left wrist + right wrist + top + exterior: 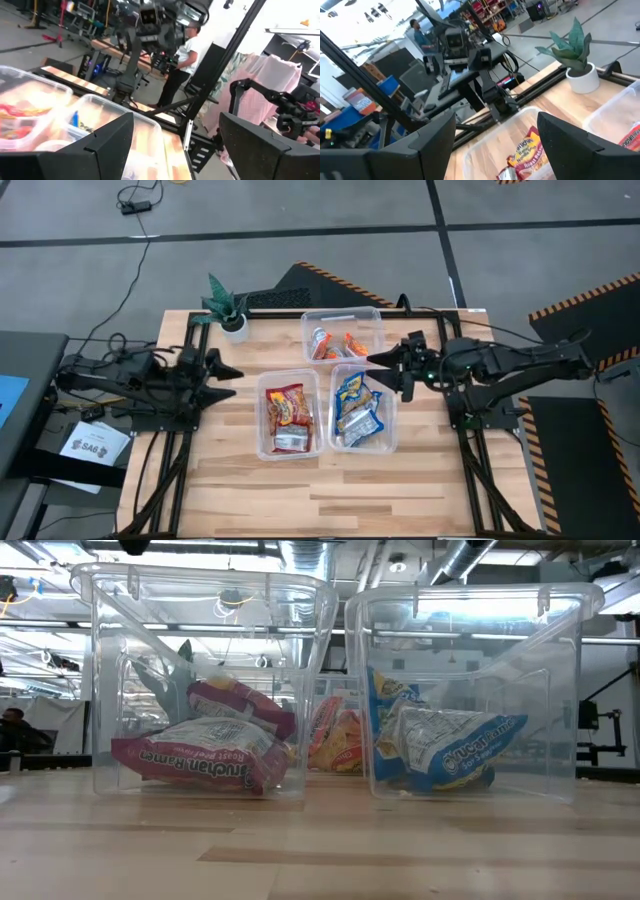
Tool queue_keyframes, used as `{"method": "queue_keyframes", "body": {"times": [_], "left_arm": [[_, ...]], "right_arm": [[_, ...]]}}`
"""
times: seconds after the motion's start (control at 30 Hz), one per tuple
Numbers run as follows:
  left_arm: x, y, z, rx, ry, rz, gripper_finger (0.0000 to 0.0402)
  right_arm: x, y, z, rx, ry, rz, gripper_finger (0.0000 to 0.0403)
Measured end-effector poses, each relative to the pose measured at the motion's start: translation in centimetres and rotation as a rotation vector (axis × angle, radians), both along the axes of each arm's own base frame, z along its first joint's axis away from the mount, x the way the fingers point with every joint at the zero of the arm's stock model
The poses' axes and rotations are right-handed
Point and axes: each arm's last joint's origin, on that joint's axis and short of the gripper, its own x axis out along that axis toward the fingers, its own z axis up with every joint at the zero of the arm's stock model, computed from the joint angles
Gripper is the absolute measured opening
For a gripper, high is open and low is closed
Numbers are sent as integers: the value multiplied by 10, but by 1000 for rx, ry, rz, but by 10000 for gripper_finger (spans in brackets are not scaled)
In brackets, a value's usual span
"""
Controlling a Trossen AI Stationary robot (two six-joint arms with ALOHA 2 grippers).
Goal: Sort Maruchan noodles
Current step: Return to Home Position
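- Left gripper (228,380): jaws spread wide, nothing in them, hanging at the left side of the pale wooden tabletop (250,490), apart from the bins.
- Right gripper (380,372): jaws wide too, empty, just beside the lower-right clear plastic bin (392,435).
- Blue-and-white crinkly plastic noodle packets (358,412) lie in that bin, red packets (288,415) in its left neighbour (262,450), and orange packets (335,343) in the far bin (345,318).

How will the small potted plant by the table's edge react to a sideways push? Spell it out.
The potted plant probably tips easily: tall leaves rise over a small white pot. The round pot may also slide on the smooth wooden table.
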Motion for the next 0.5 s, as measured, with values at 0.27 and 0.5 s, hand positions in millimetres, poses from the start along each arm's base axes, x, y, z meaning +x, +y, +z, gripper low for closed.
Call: {"method": "queue_keyframes", "body": {"times": [0.27, 0.5], "left_arm": [[-28, 6, 3, 44, -60, 13, 281], [-22, 5, -5, 68, -127, 24, 281]], "right_arm": [[2, 0, -1, 9, 6, 2, 302], [2, 0, -1, 45, 1, 1, 302]]}}
